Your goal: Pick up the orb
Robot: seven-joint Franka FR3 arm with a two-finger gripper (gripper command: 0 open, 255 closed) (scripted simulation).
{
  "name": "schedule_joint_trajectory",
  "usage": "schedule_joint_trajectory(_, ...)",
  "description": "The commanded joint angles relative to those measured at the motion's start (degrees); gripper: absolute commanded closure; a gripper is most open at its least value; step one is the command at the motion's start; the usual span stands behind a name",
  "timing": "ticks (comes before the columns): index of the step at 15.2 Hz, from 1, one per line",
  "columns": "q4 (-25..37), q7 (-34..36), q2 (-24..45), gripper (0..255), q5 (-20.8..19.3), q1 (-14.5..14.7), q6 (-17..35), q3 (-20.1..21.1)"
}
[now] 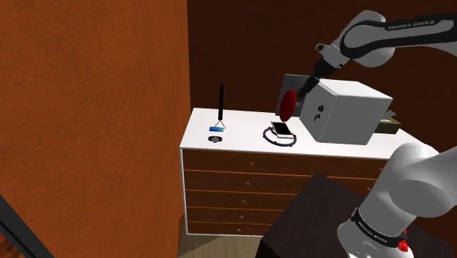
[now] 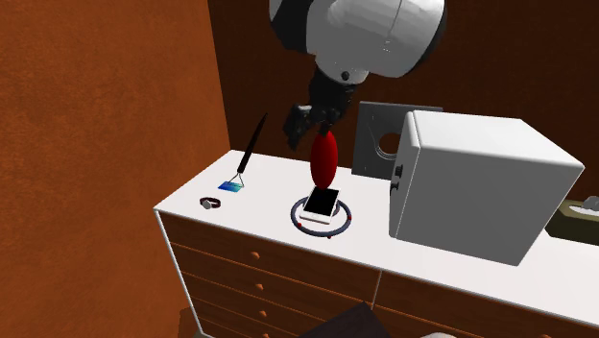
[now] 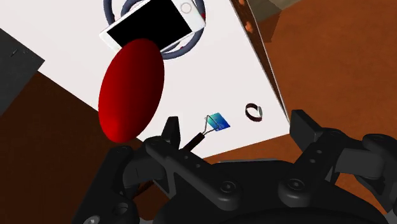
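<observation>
The orb (image 2: 324, 158) is a dark red egg-shaped ball, standing on end just above a white-edged phone (image 2: 323, 203) on the white dresser top (image 2: 259, 178). My black gripper (image 2: 312, 127) hangs right over its upper end. The shoulder view has the orb (image 1: 288, 105) below and left of the gripper (image 1: 307, 86). In the wrist view the gripper (image 3: 237, 127) is open, its fingers wide apart. The orb (image 3: 132, 89) lies outside the gap, beside one fingertip (image 3: 170, 129). I cannot tell whether it touches that finger.
A big white box (image 2: 475, 182) with a separate grey panel behind it stands close beside the orb. The phone rests on a dark ring (image 2: 299, 219). A black stick with a blue clip (image 2: 230, 185) and a small band (image 2: 210, 203) lie nearer the orange wall (image 2: 96, 144).
</observation>
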Motion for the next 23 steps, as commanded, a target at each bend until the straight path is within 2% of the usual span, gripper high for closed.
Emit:
schedule_joint_trajectory(1, 0.94, -5.78, 2.74, 0, 1.2, 2.52, 4.51, -4.19)
schedule_joint_trajectory(5, 4.31, -18.53, 8.29, 0, 6.1, 10.12, 11.56, -14.55)
schedule_joint_trajectory(9, 9.72, -32.44, 13.45, 0, 14.03, 21.71, 15.86, -27.44)
schedule_joint_trajectory(18, 6.46, -36.76, 14.91, 0, 17.06, 25.9, 20.94, -32.38)
schedule_joint_trajectory(19, 6.36, -36.81, 14.86, 255, 17.04, 25.86, 20.99, -32.39)
schedule_joint_trajectory(23, 6.25, -36.88, 14.89, 255, 17.12, 25.96, 21.14, -32.47)
